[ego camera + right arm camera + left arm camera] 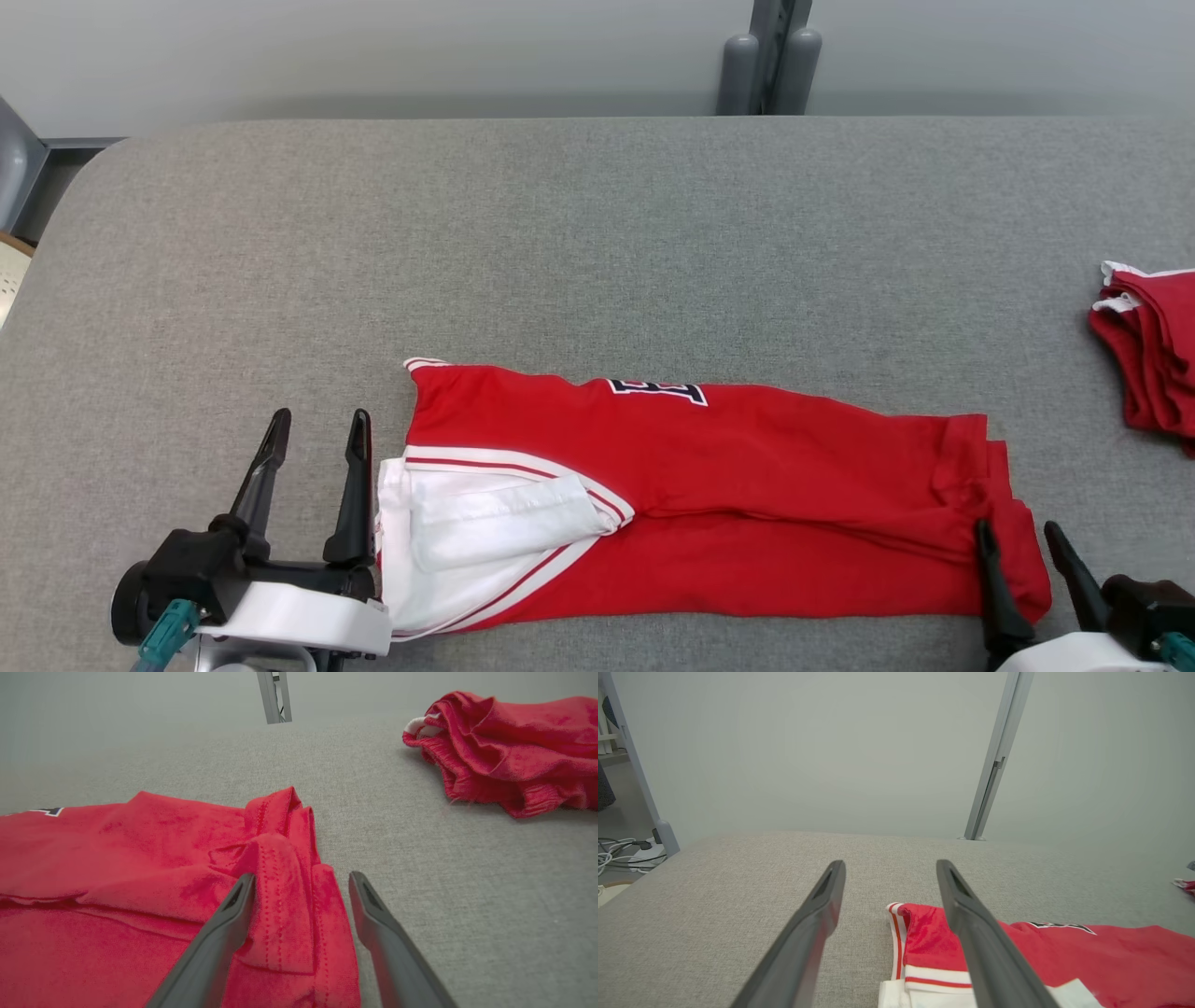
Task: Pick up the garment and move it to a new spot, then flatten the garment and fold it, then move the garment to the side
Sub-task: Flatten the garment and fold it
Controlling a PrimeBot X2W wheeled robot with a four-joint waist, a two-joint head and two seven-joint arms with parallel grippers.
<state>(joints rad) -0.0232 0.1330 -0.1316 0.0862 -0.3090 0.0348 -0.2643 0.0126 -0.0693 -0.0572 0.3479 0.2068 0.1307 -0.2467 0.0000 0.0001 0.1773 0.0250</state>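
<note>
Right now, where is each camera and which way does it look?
Head view: on the head, down at table, garment, left gripper, right gripper.
Left wrist view: on left arm, along its fingers toward the wall.
Right wrist view: on right arm, along its fingers over the garment.
Head and right wrist share the red pile.

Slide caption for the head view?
Folded red garment on grey table, open left pincer and open right pincer at its ends; red clothes pile at right edge.
</note>
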